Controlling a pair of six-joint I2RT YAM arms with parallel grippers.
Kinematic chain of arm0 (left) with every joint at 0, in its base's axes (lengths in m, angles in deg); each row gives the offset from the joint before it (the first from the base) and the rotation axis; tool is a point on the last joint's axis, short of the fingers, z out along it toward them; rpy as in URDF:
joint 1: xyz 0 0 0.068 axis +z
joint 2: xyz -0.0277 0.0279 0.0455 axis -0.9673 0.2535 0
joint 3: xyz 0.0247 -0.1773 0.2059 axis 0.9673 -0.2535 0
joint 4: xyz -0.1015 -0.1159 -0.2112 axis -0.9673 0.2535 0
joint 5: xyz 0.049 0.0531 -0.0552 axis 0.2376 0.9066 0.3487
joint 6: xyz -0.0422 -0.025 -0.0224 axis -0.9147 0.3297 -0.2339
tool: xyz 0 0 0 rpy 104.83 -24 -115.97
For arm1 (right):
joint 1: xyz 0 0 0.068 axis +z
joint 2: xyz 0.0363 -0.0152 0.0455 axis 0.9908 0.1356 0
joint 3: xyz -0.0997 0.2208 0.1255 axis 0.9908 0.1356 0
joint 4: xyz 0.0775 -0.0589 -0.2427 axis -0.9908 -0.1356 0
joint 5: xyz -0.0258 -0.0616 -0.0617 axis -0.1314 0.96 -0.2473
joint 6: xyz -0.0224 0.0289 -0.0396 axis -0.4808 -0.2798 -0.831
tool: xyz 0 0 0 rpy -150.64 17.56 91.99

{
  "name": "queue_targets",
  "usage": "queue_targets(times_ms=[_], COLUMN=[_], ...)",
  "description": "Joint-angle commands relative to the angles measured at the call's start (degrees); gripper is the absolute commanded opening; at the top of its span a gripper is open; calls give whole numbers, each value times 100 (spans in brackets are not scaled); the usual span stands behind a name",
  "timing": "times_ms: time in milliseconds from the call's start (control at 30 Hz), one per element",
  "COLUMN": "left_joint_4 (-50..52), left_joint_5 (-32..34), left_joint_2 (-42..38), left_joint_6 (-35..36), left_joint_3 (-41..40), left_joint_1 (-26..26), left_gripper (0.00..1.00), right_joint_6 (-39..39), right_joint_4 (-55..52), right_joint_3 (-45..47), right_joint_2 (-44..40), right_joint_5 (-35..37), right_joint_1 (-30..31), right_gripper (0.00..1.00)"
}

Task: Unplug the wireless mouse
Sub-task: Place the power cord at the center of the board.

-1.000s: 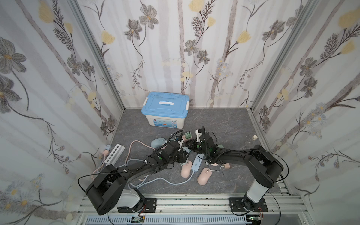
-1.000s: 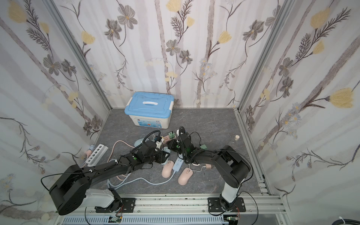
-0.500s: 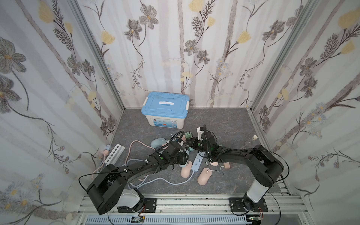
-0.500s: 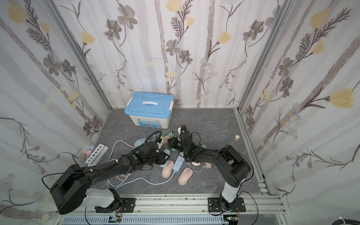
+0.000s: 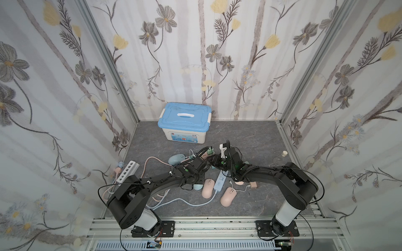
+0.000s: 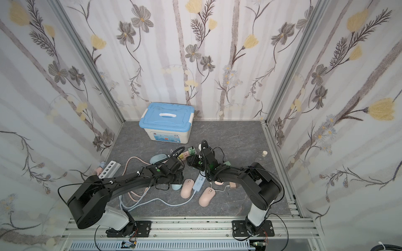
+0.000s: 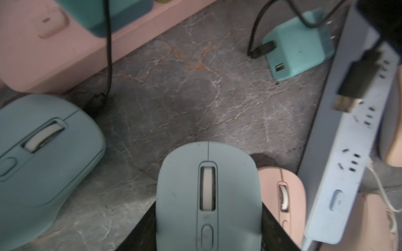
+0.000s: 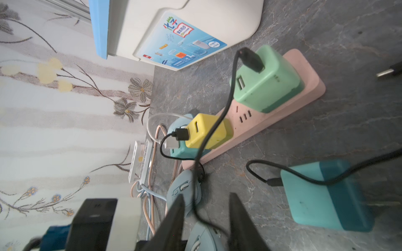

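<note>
**Occluded, cropped and unresolved regions, 4 views.**
Left wrist view: the blue mouse [image 7: 208,195] loses its rear to the frame edge and hides part of a pink mouse [image 7: 282,195]; the left gripper [image 7: 208,208] shows only 2 dark finger wedges; a second blue mouse [image 7: 43,156] and the pink power strip [image 7: 43,43] run out of frame; the USB plug [image 7: 356,84] is blurred. Right wrist view: the right gripper [image 8: 206,195] is cropped behind its 2 fingers. In both top views the left arm [image 5: 165,182] [image 6: 134,178] covers most of the blue mouse, and a small pale object [image 5: 284,153] [image 6: 264,153] is too small to identify.
</note>
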Motion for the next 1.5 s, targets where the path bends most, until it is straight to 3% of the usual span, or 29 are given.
queue_targets(times_ms=[0, 100, 233, 433, 733, 1167, 1333, 1467], left_joint_4=[140, 166, 181, 189, 192, 750, 1106, 1300], left_joint_5=[149, 123, 57, -10, -60, 145, 470, 288], left_joint_2=[155, 300, 415, 450, 245, -757, -916, -294], left_joint_6=[-198, -224, -246, -250, -303, -170, 121, 669], left_joint_3=[72, 107, 122, 84, -8, 251, 868, 1846], left_joint_1=[-7, 8, -5, 0, 1, 3, 50, 87], left_gripper=[0, 0, 8, 46, 82, 90, 91, 91], right_joint_6=[-80, -125, -100, -126, -205, -410, -496, -486], right_joint_4=[201, 190, 218, 81, -177, -564, -763, -842], right_joint_3=[172, 375, 883, 1390, 1709, 1812, 1807, 1883], right_joint_2=[-247, -558, -1120, -1902, -2377, -2859, -2923, -2983], right_joint_5=[144, 292, 566, 875, 1044, 1269, 1306, 1316], right_joint_1=[21, 34, 37, 23, -31, -91, -145, -213], right_gripper=[57, 62, 62, 63, 68, 68, 68, 68])
